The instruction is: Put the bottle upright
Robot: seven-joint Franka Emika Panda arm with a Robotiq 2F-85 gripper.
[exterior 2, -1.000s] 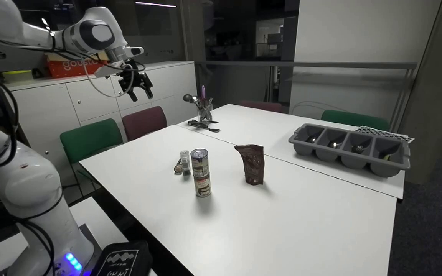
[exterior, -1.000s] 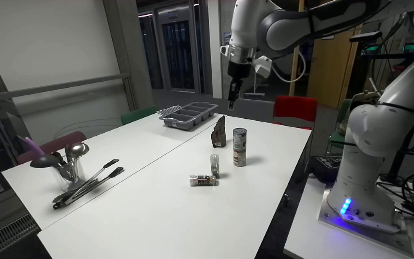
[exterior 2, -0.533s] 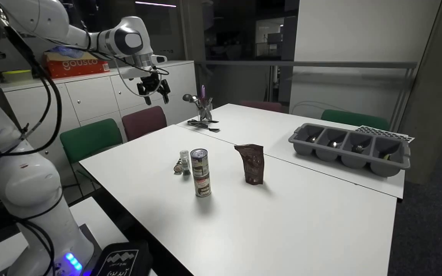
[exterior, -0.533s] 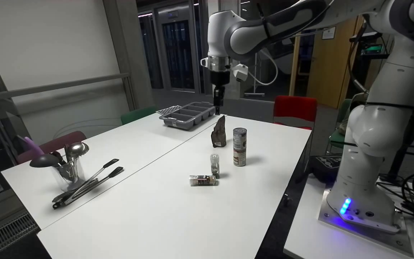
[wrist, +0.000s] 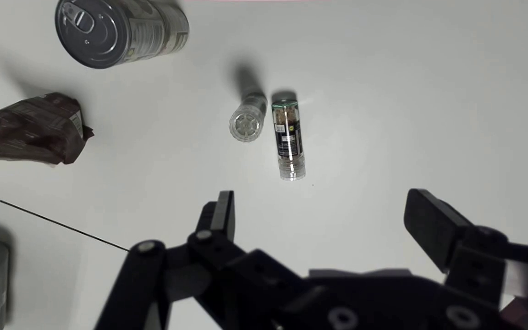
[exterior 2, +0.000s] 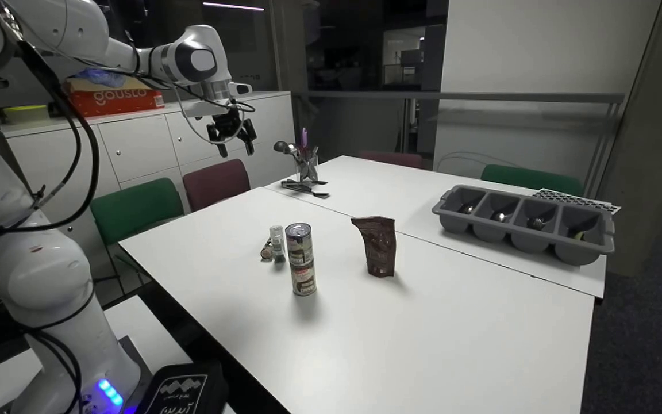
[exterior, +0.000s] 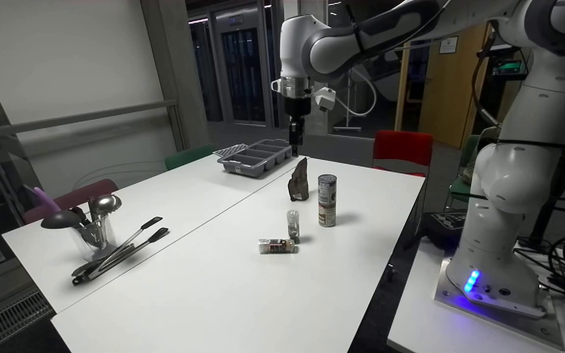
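Swung farther out over the past second, the black two-fingered claw (exterior 2: 237,150) hangs above the white tabletop (exterior 2: 451,333), spread wide with nothing in its grasp, while the slim clear-glass bottle (wrist: 288,137) with a black label and green end lies unmoved on its side, at 11 o'clock from the claw in the wrist view. Upright just beside the bottle at 10 o'clock, a similar clear-glass cylinder (wrist: 249,118) could topple if the claw descends too close, while an off-center pinch could send the round bottle rolling.
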